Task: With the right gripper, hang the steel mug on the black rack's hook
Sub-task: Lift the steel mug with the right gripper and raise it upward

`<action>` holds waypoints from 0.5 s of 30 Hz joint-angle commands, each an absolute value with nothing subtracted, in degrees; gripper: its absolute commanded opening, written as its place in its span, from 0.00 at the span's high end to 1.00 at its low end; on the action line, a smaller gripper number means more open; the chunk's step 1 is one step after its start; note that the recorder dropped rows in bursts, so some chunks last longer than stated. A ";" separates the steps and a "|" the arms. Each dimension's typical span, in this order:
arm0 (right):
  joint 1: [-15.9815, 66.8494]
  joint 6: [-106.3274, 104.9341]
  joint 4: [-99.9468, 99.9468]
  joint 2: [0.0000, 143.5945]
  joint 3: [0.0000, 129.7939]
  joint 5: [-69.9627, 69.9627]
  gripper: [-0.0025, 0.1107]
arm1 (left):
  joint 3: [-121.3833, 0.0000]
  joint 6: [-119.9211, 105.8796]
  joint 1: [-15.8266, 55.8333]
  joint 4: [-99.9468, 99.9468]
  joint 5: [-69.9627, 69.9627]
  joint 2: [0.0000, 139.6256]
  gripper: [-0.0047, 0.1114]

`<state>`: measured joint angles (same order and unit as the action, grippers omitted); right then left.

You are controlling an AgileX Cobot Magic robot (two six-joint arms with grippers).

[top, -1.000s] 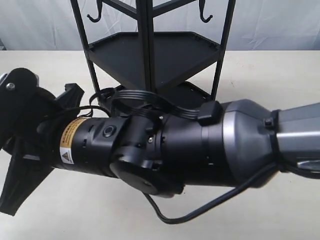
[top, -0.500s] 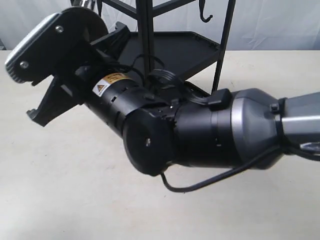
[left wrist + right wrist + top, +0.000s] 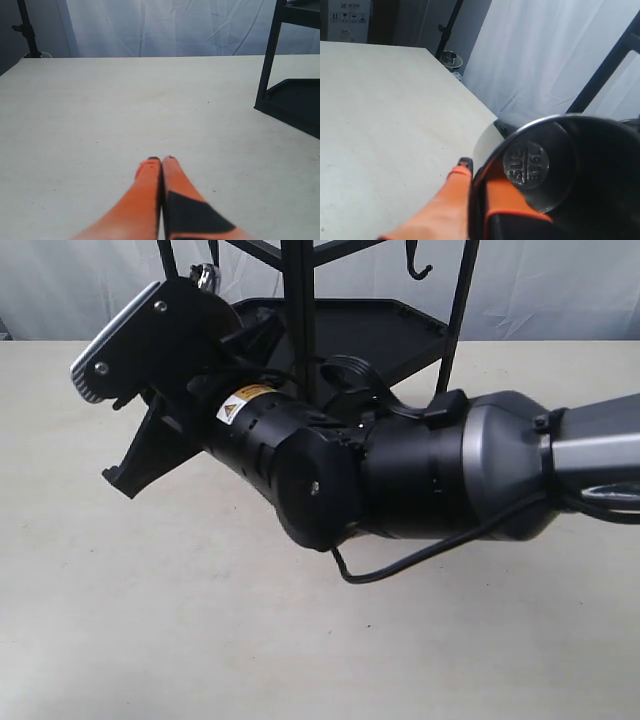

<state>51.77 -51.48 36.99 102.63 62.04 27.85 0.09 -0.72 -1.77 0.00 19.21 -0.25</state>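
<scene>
In the right wrist view the steel mug (image 3: 555, 170) fills the lower frame, its open mouth facing the camera and a stamped disc showing on its bottom. My right gripper (image 3: 477, 172) is shut on the mug's wall, one orange finger (image 3: 445, 200) outside and the other inside. In the exterior view only a shiny sliver of the mug (image 3: 207, 278) shows above the right arm's wrist (image 3: 300, 470), near the black rack's (image 3: 300, 300) left side. A hook (image 3: 418, 268) hangs at the rack's upper right. My left gripper (image 3: 161, 161) hovers shut over bare table.
The rack's middle tray (image 3: 390, 325) sits behind the right arm. A rack post (image 3: 267, 55) and the bottom tray (image 3: 295, 102) stand off to one side of the left gripper. A stand pole (image 3: 27, 30) and white curtain lie beyond the table edge.
The right arm has moved mostly level over the table toward the rack's left side, carrying the mug, and shifted slightly right in the last half second.
</scene>
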 commanded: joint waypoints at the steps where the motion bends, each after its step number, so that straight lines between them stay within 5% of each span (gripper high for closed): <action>1: 51.31 -50.98 37.93 104.54 62.02 25.85 0.99 | 0.00 -0.41 -1.49 0.00 18.78 0.00 0.96; 15: 51.31 -52.36 37.96 104.52 62.02 27.47 0.98 | 0.00 -0.41 -1.49 0.00 18.78 0.00 0.96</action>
